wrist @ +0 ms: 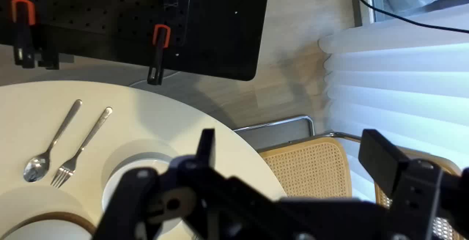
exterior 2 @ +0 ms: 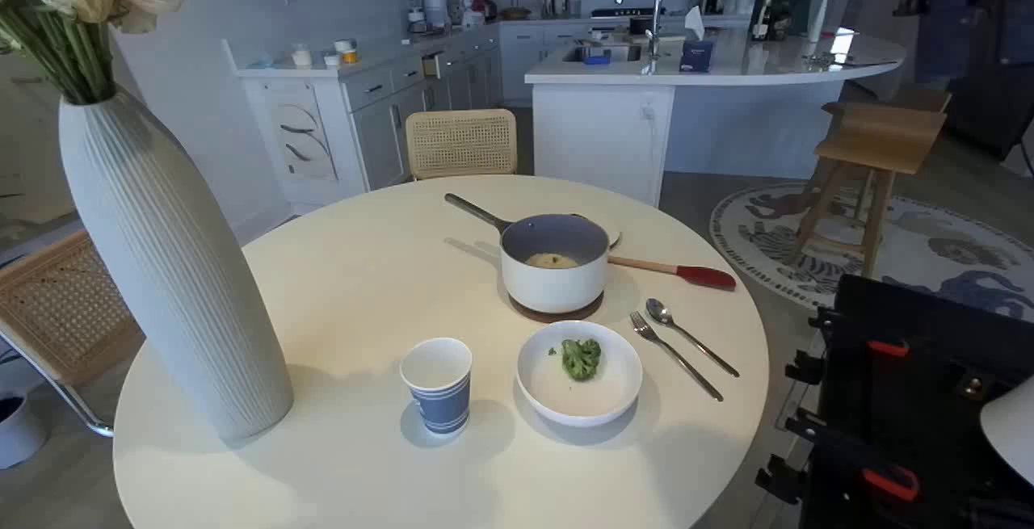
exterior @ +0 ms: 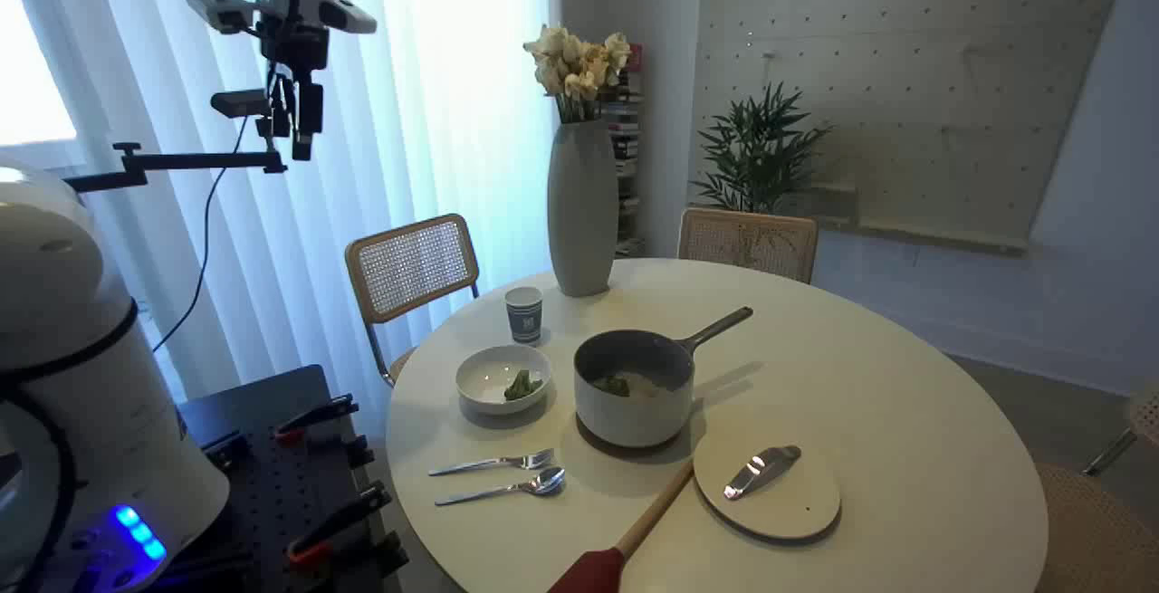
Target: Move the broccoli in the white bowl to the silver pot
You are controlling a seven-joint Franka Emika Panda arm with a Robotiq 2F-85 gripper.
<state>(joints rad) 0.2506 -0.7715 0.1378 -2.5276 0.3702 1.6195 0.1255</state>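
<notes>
The broccoli (exterior: 522, 385) is a green lumpy piece lying in the white bowl (exterior: 477, 396); it also shows in an exterior view (exterior 2: 580, 358), in the bowl (exterior 2: 537, 401). The silver pot (exterior: 632, 414), with one long grey handle, stands beside the bowl and also shows in an exterior view (exterior 2: 553, 288). Pale food and another green piece lie in it. My gripper (exterior: 295, 133) is high up, over the table's side near the curtain, away from bowl and pot. In the wrist view the gripper (wrist: 288, 141) is open and empty. It partly hides the bowl (wrist: 119, 177); only the pot's edge (wrist: 51, 230) shows.
A blue-and-white cup (exterior 2: 440, 388) stands beside the bowl. A fork (exterior: 507, 463) and spoon (exterior: 516, 489) lie in front of it. A lid (exterior: 788, 507) and a red spatula (exterior: 593, 566) lie near the pot. A tall vase (exterior: 582, 213) stands at the table's edge.
</notes>
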